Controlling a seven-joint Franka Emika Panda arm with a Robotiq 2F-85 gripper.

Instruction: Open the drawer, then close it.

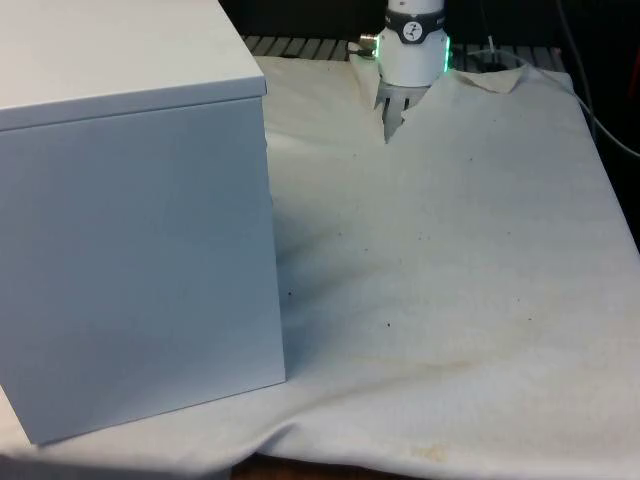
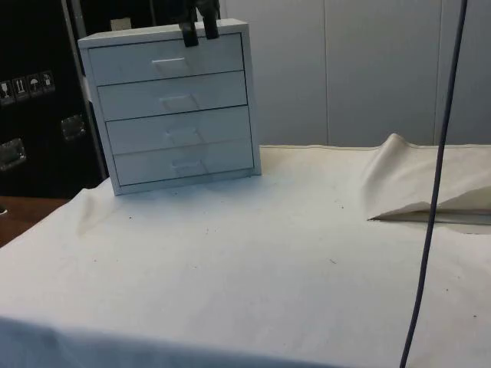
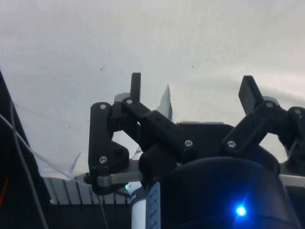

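A white chest of drawers (image 2: 176,107) stands on the cloth, at the front view's left (image 1: 130,220), with its plain side towards that camera. In the side view its several drawers are all pushed in, each with a small handle. The top drawer (image 2: 165,61) has its handle near the middle of its front. My gripper (image 2: 199,31) hangs high over the open cloth, clear of the chest. It is open, and the wrist view's fingers (image 3: 136,86) stand wide apart with nothing between them.
The cloth rises in a raised fold (image 2: 406,184) at the side view's right. A dark cable (image 2: 437,192) hangs down in front of that camera. The robot's base (image 1: 410,50) stands at the table's far end. Flat cloth (image 1: 450,280) lies beside the chest.
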